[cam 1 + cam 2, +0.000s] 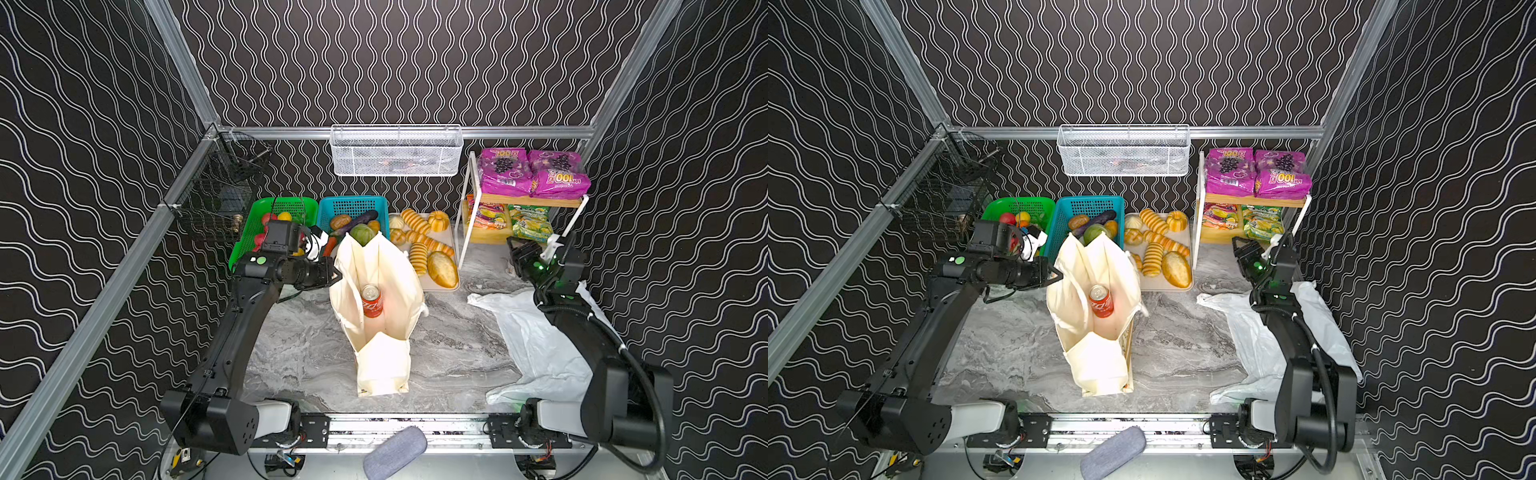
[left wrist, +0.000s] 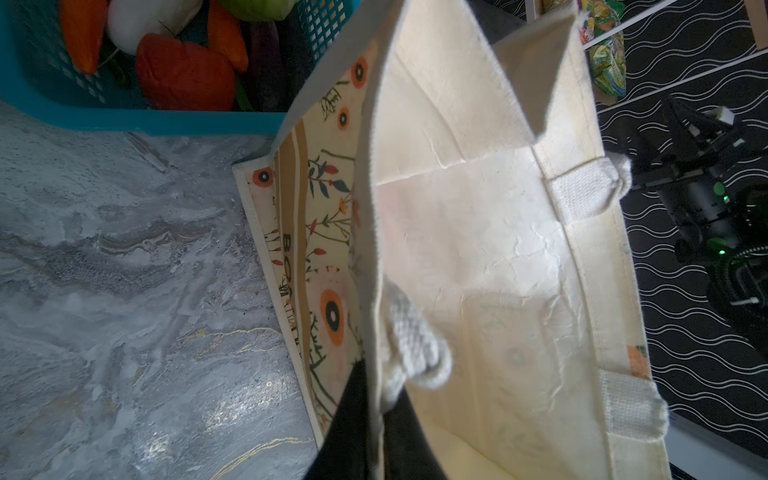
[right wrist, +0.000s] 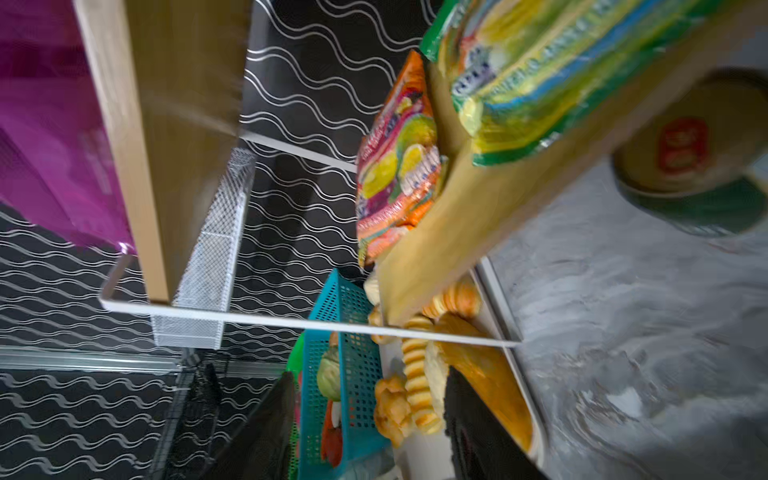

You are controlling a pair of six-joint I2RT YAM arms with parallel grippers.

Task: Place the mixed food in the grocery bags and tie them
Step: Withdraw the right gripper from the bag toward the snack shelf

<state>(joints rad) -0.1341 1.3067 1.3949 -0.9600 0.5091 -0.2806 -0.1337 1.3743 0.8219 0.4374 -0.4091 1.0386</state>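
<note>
Left claw (image 1: 336, 274) pinched narrow, aimed sideways toward centre; right claw (image 1: 513, 248) parted, aimed forward

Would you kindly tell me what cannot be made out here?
- Contents of the white mesh wall basket: too small behind the mesh in both top views.
- Floor of the cream canvas tote around the red drink can: hidden by its walls.
- Lettering on the green-and-yellow snack packet: motion-blurred, right wrist view.

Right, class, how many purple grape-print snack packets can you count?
2: a left purple grape-print packet and a right purple grape-print packet, side by side on the rack's top shelf; more may hide beneath.
</note>
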